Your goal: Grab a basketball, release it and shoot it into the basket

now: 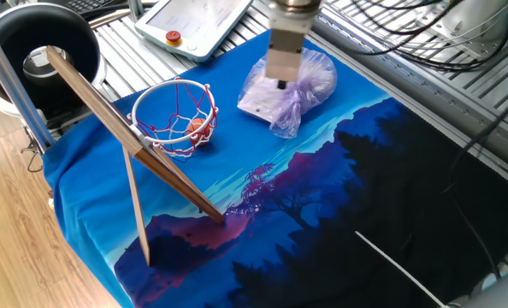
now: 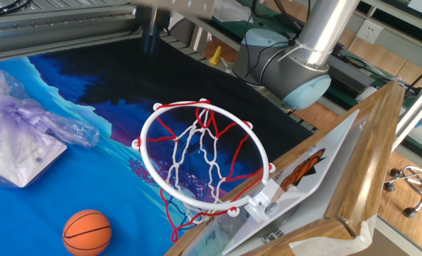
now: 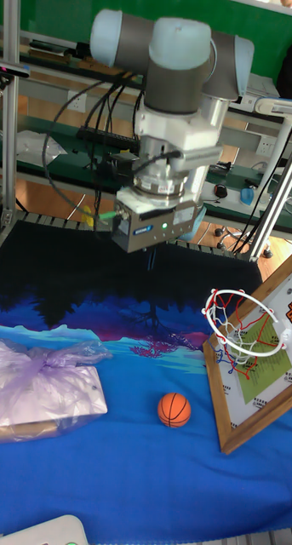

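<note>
The basketball is a small orange ball lying on the blue cloth, in front of the backboard and to the side of the hoop. It shows low at the left in the other fixed view and through the net in one fixed view. The basket has a white rim, a red-and-white net and a wooden backboard, and it stands tilted. My gripper hangs high above the cloth, well clear of ball and hoop, above its dark part. Its fingers look shut and hold nothing.
A pale purple plastic bag lies on the cloth beside the ball. A big black tub and a white teach pendant sit beyond the cloth's far edge. Cables hang behind the arm. The arm's base stands behind the hoop.
</note>
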`<state>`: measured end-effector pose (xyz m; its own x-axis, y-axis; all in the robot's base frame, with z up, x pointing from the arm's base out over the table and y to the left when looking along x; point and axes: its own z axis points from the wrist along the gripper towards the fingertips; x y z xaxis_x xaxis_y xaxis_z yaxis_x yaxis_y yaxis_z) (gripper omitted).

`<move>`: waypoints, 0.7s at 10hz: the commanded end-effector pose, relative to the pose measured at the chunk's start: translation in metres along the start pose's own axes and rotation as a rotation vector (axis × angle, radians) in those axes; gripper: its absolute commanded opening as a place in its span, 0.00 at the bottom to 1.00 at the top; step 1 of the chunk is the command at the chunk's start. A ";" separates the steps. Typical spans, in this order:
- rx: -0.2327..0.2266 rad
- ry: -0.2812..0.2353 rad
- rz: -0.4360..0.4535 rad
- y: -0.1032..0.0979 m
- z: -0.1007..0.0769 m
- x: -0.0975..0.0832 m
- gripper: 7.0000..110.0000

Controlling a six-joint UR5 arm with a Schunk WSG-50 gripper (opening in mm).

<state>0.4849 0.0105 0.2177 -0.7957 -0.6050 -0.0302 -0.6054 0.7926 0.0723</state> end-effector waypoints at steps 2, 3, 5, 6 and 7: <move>-0.060 -0.034 0.022 0.040 -0.039 0.031 0.00; -0.070 -0.047 0.011 0.041 -0.034 0.032 0.00; -0.072 -0.116 -0.046 0.024 0.013 0.005 0.00; -0.056 -0.132 -0.061 0.013 0.038 -0.014 0.00; -0.019 -0.126 -0.063 0.001 0.054 -0.030 0.00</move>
<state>0.4738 0.0219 0.2038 -0.7755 -0.6216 -0.1106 -0.6311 0.7680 0.1089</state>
